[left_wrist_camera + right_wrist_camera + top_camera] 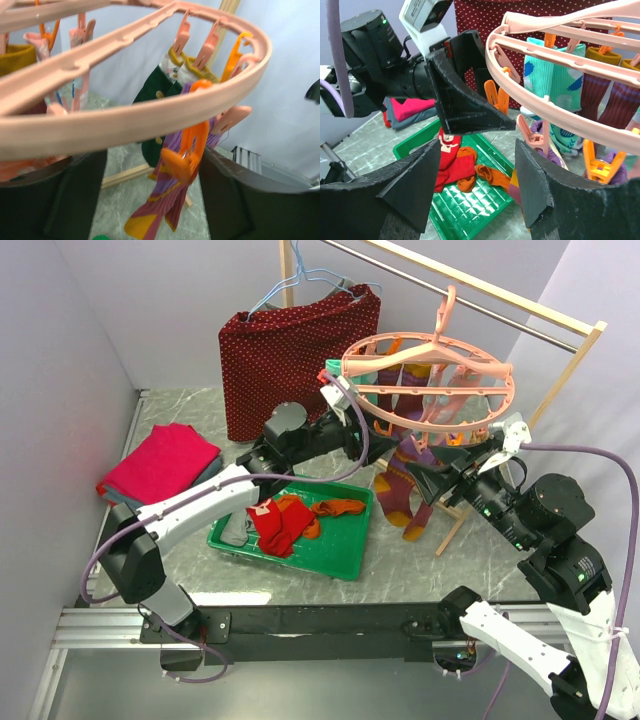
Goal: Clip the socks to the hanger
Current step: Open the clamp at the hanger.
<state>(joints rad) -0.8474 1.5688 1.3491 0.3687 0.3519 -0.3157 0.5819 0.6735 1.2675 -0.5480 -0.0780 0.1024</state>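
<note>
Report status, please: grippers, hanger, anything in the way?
Left gripper open at an orange peg on the hanger. Right gripper open, empty. Red and orange socks lie in green tray. No obstruction seen.

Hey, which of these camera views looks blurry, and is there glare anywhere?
Left wrist: the hanger ring is close and soft, the orange clip smeared. Right wrist: its own fingers are dark and soft. Top external: sharp, evenly lit but for a bright glare patch on the table's front edge.

My left arm (200, 505) stretches forward, left gripper (152, 200) raised, jaws well parted. My right arm (545, 515) angles inward, right gripper (477, 185) also parted, apparently empty. The two grippers face each other closely.
</note>
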